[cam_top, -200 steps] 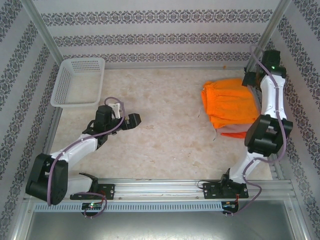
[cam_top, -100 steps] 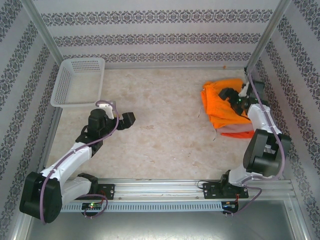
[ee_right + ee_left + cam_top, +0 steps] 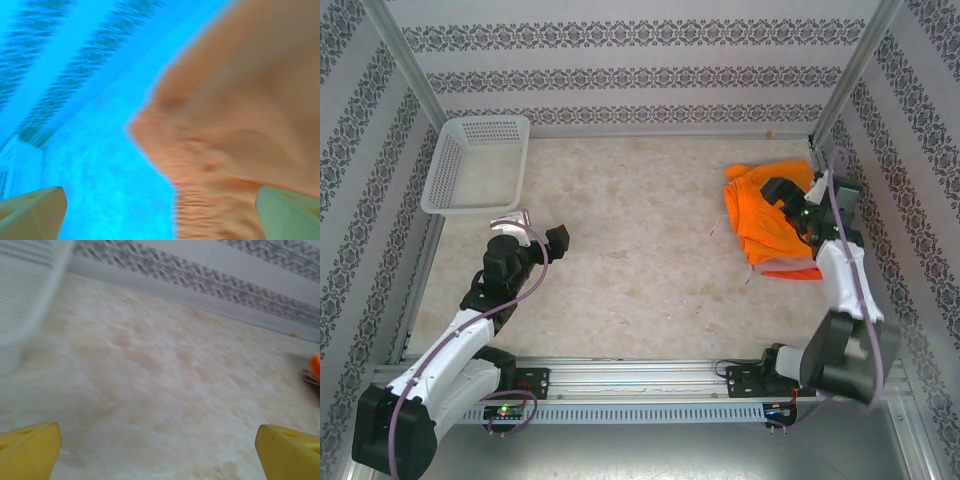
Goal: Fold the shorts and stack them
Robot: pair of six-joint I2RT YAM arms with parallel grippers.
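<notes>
Hugging table (image 3: 650, 250) edge at right, orange shorts (image 3: 758, 218) beneath splayed right tool (image 3: 777, 192).

Place: a robot lab test cell dressed up to look homelike.
Frame: bare aluminium posts (image 3: 402, 55) stand at the corners, and a slotted metal rail (image 3: 640, 372) runs along the near edge.
Walls: flat panels (image 3: 640, 75) printed with striped floral wallpaper.
Surface: a marble-look tabletop (image 3: 640, 260).
Machines: a left arm (image 3: 455, 335) and a right arm (image 3: 842, 275) mounted at the rail, cables exposed.
Props: a white mesh basket (image 3: 485, 122) and orange shorts (image 3: 760, 215).
</notes>
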